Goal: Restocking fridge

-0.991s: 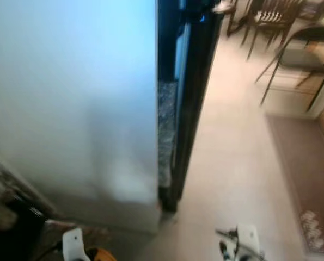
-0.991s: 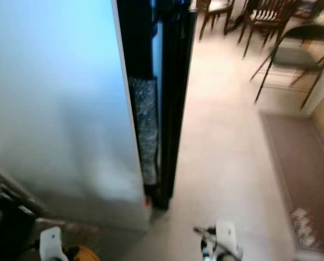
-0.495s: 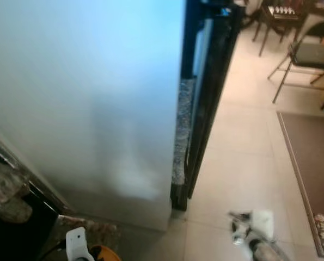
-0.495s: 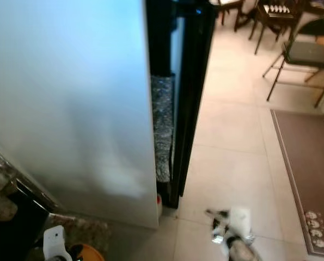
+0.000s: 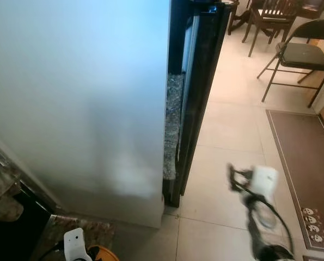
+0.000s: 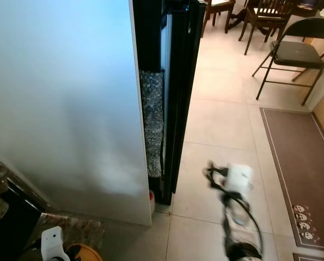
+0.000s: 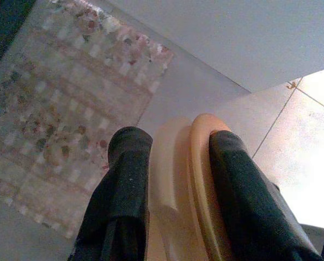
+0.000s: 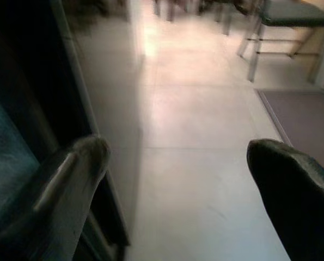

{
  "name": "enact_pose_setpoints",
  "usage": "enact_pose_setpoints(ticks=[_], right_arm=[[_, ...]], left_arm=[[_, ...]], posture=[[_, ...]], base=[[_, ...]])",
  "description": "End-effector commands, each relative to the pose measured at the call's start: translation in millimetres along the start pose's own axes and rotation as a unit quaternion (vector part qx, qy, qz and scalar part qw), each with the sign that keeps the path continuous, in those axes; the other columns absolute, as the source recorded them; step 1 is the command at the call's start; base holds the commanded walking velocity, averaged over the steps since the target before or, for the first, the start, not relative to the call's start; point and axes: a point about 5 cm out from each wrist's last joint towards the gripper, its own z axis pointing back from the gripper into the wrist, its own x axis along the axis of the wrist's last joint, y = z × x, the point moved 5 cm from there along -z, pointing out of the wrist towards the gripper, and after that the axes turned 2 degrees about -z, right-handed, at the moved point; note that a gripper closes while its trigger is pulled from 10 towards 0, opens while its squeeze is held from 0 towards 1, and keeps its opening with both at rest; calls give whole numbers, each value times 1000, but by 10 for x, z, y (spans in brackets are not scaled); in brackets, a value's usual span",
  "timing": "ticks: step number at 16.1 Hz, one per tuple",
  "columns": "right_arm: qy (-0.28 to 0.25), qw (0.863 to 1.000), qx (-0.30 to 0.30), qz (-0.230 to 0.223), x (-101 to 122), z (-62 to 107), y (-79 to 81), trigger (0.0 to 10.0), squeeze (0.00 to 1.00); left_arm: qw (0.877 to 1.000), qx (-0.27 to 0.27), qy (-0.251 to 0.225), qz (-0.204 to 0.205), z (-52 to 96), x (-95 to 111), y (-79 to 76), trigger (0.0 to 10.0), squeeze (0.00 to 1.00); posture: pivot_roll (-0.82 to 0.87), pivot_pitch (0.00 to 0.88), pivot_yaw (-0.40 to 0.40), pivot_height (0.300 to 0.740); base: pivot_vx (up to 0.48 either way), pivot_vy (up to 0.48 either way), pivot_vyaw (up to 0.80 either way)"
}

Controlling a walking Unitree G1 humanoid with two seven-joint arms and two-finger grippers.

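Observation:
The fridge's pale side panel (image 5: 80, 92) rises on my left, with a black door edge (image 5: 200, 81) along its right side and a speckled grey strip (image 5: 171, 130) in the gap between. My left gripper (image 7: 178, 147) hangs low at the bottom left, shut on a pale orange round container (image 7: 175, 185), whose rim (image 5: 101, 254) peeks in beside the white wrist. My right gripper (image 5: 233, 175) is lifted over the tiled floor to the right of the black edge. Its fingers (image 8: 74, 163) stand wide open with nothing between them.
A dark folding chair (image 5: 300, 54) and wooden chairs (image 5: 270, 16) stand at the far right. A brown mat (image 5: 306, 157) lies along the right side. A patterned rug (image 7: 58, 109) lies by the fridge's base, and a dark cabinet (image 5: 9, 223) sits at the lower left. Pale tiles (image 5: 232, 119) run ahead.
My right arm has risen from the bottom edge and reached forward over the tiles. The camera view has barely shifted. The left gripper keeps its hold.

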Motion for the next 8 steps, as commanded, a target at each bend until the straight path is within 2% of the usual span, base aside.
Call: enact_pose_setpoints(ticks=[1, 3, 4, 6, 8], right_arm=[[-38, 999, 15, -11, 198, -61, 96, 10000, 0], [-49, 998, 37, -20, 277, -94, 232, 10000, 0], [-63, 996, 66, -11, 406, -158, 434, 10000, 0], [-71, 995, 74, -12, 513, -221, 532, 10000, 0], [-69, 995, 74, -19, 514, -224, 555, 10000, 0]], left_arm=[[1000, 5, 10, 2, 12, -67, 43, 10000, 0], [1000, 5, 9, 4, 12, -66, 44, 10000, 0], [1000, 4, 10, 4, 12, -68, 33, 10000, 0], [1000, 2, 9, 0, 11, -66, 22, 10000, 0], [1000, 3, 13, 7, 14, -90, 24, 10000, 0]], posture=[[-59, 25, 22, 740], [-63, 23, 23, 740], [-57, 23, 25, 740], [-56, 29, 22, 740], [-57, 32, 21, 740]], base=[[0, 0, 0], [0, 0, 0], [0, 0, 0], [0, 0, 0], [0, 0, 0]])
